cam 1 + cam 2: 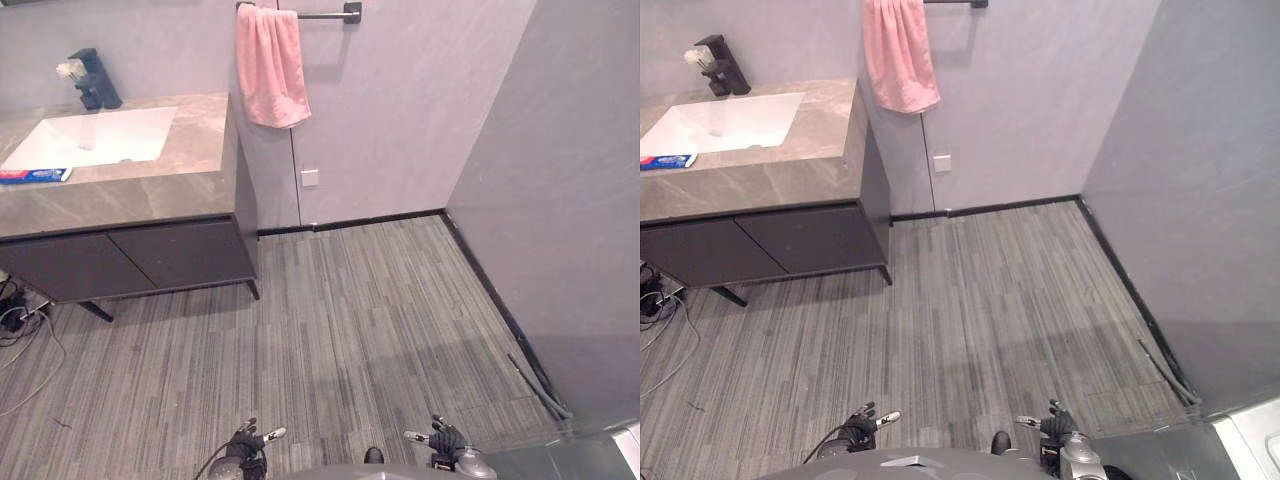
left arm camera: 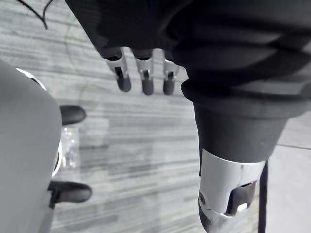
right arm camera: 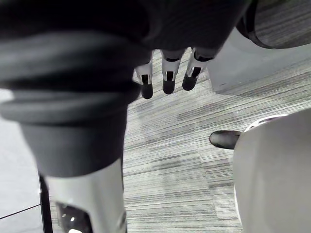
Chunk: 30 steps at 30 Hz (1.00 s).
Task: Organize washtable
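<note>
Left robot hand (image 1: 248, 438) and right robot hand (image 1: 443, 437) hang loose, empty. Toothpaste (image 1: 35, 175) far ahead seems light, flat; pinch its long sides

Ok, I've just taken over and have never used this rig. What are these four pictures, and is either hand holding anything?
The two wide pictures come from the robot's head, looking down into a bathroom. Its left hand and right hand hang low over the striped floor. The two close pictures come from wrist cameras, each looking along its own hand. On both sides the fingers are relaxed and hold nothing. Ahead on the left stands the washtable, with a white sink, a dark tap and a flat blue-and-white pack on the counter by the sink's near left corner. A pink towel hangs from a wall bar beside it.
</note>
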Available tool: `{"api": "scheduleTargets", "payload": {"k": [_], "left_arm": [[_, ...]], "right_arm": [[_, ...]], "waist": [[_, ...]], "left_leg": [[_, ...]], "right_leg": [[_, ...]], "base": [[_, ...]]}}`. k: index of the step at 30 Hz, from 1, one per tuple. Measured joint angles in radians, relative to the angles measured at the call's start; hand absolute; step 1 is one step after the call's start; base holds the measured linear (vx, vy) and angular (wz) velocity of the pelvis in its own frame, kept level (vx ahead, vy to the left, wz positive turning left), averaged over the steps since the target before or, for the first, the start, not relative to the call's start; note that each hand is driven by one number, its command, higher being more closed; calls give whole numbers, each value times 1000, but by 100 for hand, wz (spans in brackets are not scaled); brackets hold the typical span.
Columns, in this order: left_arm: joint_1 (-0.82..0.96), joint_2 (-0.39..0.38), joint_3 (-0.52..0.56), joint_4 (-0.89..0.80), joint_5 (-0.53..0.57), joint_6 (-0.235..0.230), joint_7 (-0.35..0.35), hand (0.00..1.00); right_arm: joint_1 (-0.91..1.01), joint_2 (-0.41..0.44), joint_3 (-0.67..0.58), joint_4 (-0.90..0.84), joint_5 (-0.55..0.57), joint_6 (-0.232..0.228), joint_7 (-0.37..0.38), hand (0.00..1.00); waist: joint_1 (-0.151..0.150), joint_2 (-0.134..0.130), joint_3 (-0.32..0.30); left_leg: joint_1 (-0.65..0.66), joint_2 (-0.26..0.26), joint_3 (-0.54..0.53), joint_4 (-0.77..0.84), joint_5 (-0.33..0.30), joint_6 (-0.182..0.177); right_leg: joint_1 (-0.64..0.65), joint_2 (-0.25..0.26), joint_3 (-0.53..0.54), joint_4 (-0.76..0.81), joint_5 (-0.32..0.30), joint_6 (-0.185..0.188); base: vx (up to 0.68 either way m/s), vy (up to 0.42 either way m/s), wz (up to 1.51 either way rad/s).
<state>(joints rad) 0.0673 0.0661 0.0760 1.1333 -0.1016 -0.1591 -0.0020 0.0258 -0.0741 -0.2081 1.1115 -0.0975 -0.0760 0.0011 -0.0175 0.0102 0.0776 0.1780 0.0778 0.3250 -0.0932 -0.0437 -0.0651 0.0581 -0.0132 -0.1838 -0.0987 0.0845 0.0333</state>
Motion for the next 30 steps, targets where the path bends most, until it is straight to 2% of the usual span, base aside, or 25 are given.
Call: {"api": "scheduleTargets", "payload": {"k": [30], "left_arm": [[-5, 9, -6, -1, 0, -1, -4, 0]], "right_arm": [[0, 7, 8, 0, 38, 0, 0, 0]], "waist": [[0, -12, 9]], "left_leg": [[2, 0, 2, 0, -1, 1]], "right_leg": [[2, -1, 0, 0, -3, 3]], "base": [[0, 0, 0]]}}
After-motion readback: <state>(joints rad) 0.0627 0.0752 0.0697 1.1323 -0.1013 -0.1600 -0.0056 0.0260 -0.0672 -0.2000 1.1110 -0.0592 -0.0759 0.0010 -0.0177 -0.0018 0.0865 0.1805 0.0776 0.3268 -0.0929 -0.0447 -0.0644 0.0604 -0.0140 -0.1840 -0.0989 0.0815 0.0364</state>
